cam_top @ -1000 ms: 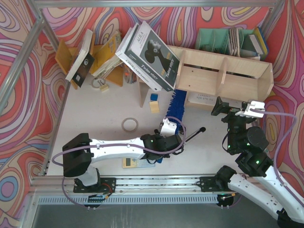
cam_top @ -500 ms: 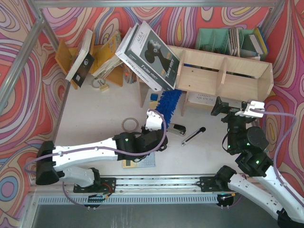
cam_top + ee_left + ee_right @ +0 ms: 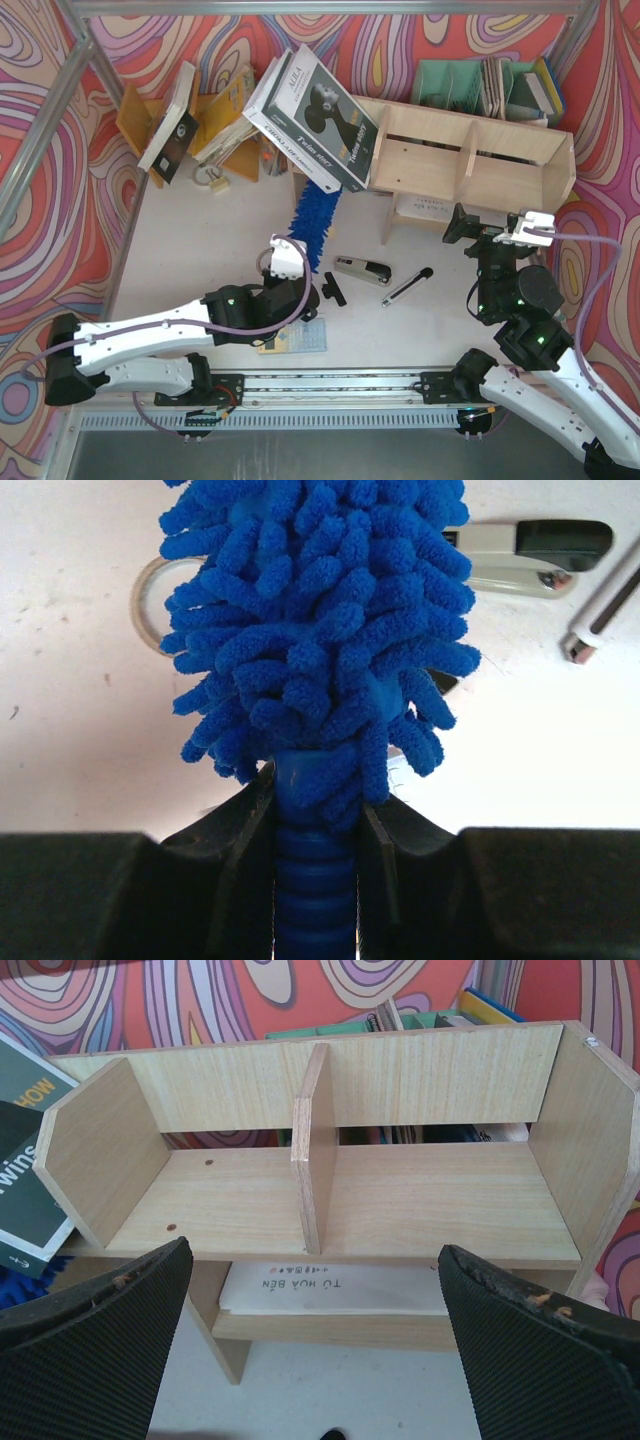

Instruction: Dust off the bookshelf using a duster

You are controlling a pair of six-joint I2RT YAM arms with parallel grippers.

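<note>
Looking from above, the left hand (image 3: 288,262) holds the duster (image 3: 316,213) low over the tabletop, tip near the bookshelf (image 3: 470,165)'s left end. The left wrist view shows its fingers clamped on the ribbed handle. The right wrist view shows the right hand (image 3: 315,1345) wide open, empty, facing the compartments. Best to raise the fluff onto the boards and sweep lightly.

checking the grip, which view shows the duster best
Left wrist: the duster fills the frame, handle clamped in the left gripper. Top external shows it small, from above. Right wrist barely shows it, if at all.
</note>
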